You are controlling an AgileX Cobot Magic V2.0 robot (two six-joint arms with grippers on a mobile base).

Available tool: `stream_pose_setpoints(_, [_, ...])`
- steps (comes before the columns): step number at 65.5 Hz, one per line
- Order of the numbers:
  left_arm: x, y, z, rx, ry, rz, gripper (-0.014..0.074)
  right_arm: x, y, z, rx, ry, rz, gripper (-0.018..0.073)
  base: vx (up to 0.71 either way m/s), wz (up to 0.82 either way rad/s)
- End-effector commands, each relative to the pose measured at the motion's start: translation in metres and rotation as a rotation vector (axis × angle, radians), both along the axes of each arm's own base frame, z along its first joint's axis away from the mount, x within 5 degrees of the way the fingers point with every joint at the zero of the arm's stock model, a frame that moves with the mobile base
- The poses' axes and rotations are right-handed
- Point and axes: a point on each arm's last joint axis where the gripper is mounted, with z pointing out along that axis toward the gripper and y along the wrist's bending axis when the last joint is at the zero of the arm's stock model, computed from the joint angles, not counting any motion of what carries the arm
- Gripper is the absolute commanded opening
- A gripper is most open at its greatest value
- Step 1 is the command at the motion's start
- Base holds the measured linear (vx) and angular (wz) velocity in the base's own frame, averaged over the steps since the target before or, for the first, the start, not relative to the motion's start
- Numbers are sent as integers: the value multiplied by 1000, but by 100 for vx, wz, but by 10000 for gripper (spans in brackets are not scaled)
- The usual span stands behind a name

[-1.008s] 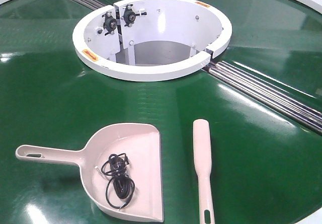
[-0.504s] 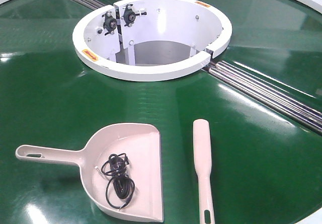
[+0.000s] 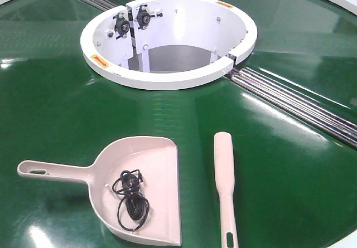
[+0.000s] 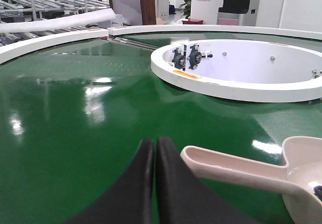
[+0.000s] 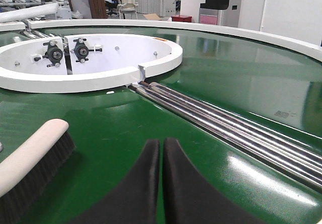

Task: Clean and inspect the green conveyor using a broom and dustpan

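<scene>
Task status: both implements lie flat on the green conveyor point(image 3: 67, 114), untouched by either arm. The dustpan point(image 3: 142, 189) already contains a tangled black cord point(image 3: 131, 198); no other debris shows on the visible belt, so sweeping appears complete or nearly so, with inspection and tool recovery likely remaining. The left tool point(image 4: 153, 148) has its jaws together, holding nothing, hovering just beside the dustpan handle end. The right tool point(image 5: 162, 151) is likewise closed and empty, near the broom point(image 3: 225, 186), whose dark bristles show only in the right wrist view. Dustpan: long axis runs left-right, handle pointing left, open edge facing right toward the broom. Broom: long axis runs near-far, rounded head toward the white hub point(image 3: 167, 81), slotted handle toward the robot.
</scene>
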Motion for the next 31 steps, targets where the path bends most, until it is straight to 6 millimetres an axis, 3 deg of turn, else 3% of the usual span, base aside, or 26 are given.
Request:
stream_pose_setpoints(1, [0, -1, -1, -14, -65, -7, -22, 0, 0, 3, -10, -76, 2, -10, 0, 0])
stream_pose_setpoints(31, [0, -1, -1, -14, -65, -7, -22, 0, 0, 3, -10, -76, 2, -10, 0, 0])
